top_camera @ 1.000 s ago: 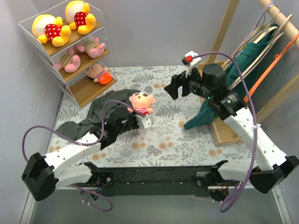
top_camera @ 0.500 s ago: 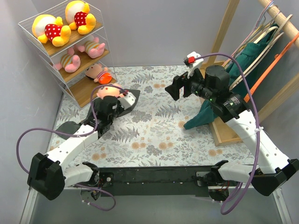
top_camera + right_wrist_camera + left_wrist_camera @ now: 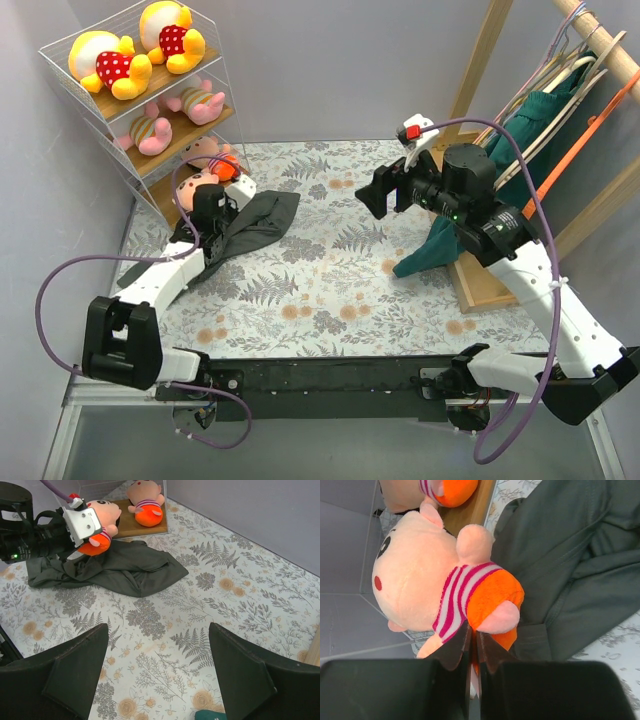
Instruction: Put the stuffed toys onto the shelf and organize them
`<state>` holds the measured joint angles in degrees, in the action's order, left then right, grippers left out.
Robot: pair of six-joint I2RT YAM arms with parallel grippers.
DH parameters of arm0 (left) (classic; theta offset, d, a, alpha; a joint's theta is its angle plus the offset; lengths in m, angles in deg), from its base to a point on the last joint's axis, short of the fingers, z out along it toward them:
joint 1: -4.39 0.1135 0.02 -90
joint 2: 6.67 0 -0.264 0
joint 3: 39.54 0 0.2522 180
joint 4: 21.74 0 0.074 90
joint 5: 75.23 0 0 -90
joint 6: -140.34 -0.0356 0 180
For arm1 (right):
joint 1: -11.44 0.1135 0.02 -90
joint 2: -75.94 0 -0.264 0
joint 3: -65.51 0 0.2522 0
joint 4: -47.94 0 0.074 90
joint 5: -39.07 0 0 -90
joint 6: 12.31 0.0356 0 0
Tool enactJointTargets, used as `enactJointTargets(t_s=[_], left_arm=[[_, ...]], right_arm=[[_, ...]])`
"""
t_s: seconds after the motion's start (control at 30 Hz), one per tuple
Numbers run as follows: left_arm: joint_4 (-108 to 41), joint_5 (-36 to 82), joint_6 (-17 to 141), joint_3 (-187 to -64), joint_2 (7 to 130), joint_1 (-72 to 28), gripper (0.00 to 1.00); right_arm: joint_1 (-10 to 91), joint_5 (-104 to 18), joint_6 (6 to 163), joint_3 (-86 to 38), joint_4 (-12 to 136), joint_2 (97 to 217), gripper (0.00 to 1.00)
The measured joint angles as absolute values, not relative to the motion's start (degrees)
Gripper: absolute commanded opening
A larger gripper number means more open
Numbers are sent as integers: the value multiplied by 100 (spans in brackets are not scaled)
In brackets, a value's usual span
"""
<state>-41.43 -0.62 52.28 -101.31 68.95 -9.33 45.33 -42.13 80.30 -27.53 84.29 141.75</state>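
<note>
The shelf (image 3: 186, 137) stands at the far left. Two yellow bears (image 3: 110, 62) lie on its top board and two pink pigs (image 3: 152, 132) on the middle board. One peach doll (image 3: 213, 152) lies on the bottom board and also shows in the right wrist view (image 3: 147, 502). My left gripper (image 3: 207, 203) is shut on a second peach doll (image 3: 435, 585), pinching its orange bottoms, and holds it at the front edge of the bottom board (image 3: 470, 510). My right gripper (image 3: 381, 190) is open and empty above the middle of the table (image 3: 160, 670).
A dark grey cloth (image 3: 250, 218) lies on the table under and beside the left arm. A wooden clothes rack (image 3: 482, 70) with hangers and a teal garment (image 3: 445, 240) stands at the right. A wall runs close on the left.
My left gripper has carried the peach doll from the table's middle left and away, to the shelf's bottom board. The right arm has barely moved.
</note>
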Motion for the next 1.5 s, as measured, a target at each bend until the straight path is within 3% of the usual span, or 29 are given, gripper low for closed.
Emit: enactJointTargets(t_s=[0.3,0.93,1.07,1.27,1.4,1.5], left_arm=[[-3470,73,5162,-10334,7771,-170,0],[-2303,115,4670,-11030,9043,440,1],[-2209,128,4725,-11110,9223,429,11],[-2095,58,4721,-11095,9478,429,16],[-1940,49,4782,-11086,9620,429,43],[-1866,38,4793,-11084,9620,429,47]], right_arm=[[4533,-4123,8076,-2753,8418,14013,89],[4533,-4018,8362,-2443,8274,13619,89],[4533,-4005,8382,-2443,8250,13617,89],[4533,-4003,8417,-2447,8245,13617,89],[4533,-4005,8463,-2537,8247,13617,89],[4533,-4008,8487,-2574,8250,13604,89]])
